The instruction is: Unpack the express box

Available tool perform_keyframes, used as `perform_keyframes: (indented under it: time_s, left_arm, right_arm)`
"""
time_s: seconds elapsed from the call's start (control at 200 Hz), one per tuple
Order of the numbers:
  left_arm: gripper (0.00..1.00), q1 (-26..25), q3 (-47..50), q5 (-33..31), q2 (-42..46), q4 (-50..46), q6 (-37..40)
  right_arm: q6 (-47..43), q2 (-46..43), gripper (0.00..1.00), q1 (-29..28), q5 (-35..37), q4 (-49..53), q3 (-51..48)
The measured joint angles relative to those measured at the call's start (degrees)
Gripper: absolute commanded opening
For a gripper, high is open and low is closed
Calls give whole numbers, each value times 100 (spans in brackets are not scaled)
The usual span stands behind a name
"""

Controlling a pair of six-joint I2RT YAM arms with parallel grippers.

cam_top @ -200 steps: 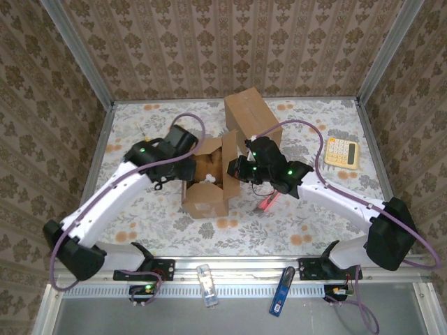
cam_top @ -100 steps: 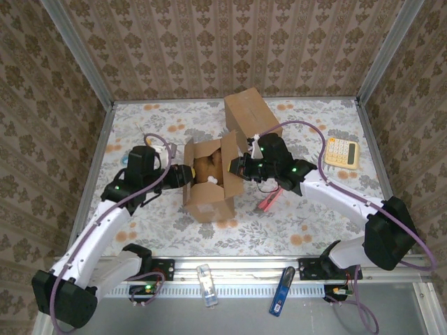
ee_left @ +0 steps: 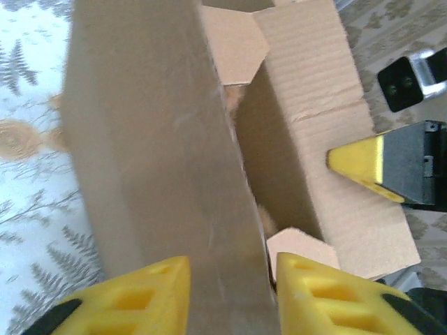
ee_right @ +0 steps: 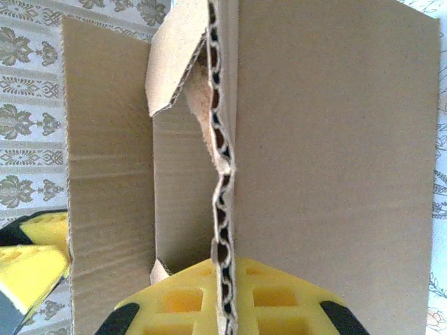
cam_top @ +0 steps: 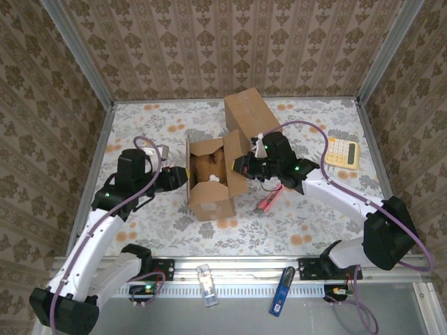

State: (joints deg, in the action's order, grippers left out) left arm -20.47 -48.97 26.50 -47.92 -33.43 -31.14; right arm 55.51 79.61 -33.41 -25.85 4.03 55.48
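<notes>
Centrally, corrugated brown cardboard box (cam_top: 209, 188), flaps splayed, right claw (ee_right: 225, 301) pinching wall.

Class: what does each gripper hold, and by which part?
Right gripper clamps the box by its right flap, at the edge. Left gripper straddles the left panel; grip uncertain.
</notes>
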Motion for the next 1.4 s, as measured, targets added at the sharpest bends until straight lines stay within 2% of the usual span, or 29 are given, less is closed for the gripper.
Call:
perform_keyframes:
  time_s: [0.22, 0.32, 0.42, 0.49, 0.67, 0.815, 0.99, 1.175, 1.295, 1.4]
  left_arm:
    - [50, 0, -699, -1001, -83, -1300, 304]
    - [61, -2, -944, -1311, -199, -1716, 420]
    - [77, -72, -1368, -1464, -358, -1989, 494]
    - [87, -297, -1845, -1609, -560, -2131, 546]
    - [100, -1421, -2817, -2138, -1429, -2240, 688]
    - [100, -1886, -3095, -2820, -2378, -2583, 675]
    - [97, -1958, -3136, -3633, -3176, -2955, 629]
    - [75, -1958, -3086, -3781, -3309, -2837, 564]
    - [53, -1932, -2855, -3639, -3206, -2579, 566]
    - [45, -1825, -2586, -3392, -3012, -2393, 538]
  right_arm:
    - [-2, 0, 0, 26, 11, 0, -39]
    - [-28, 0, 0, 26, 9, 13, -39]
    - [-103, 0, 0, 26, 9, 74, -39]
    - [-136, 0, 0, 26, 9, 94, -39]
    - [-151, 0, 0, 26, 9, 94, -39]
    - [-153, 0, 0, 26, 9, 94, -39]
    - [-155, 0, 0, 26, 9, 94, -42]
    - [-155, 0, 0, 26, 11, 92, -72]
    - [-155, 0, 0, 26, 11, 92, -76]
    - [-155, 0, 0, 26, 9, 90, -76]
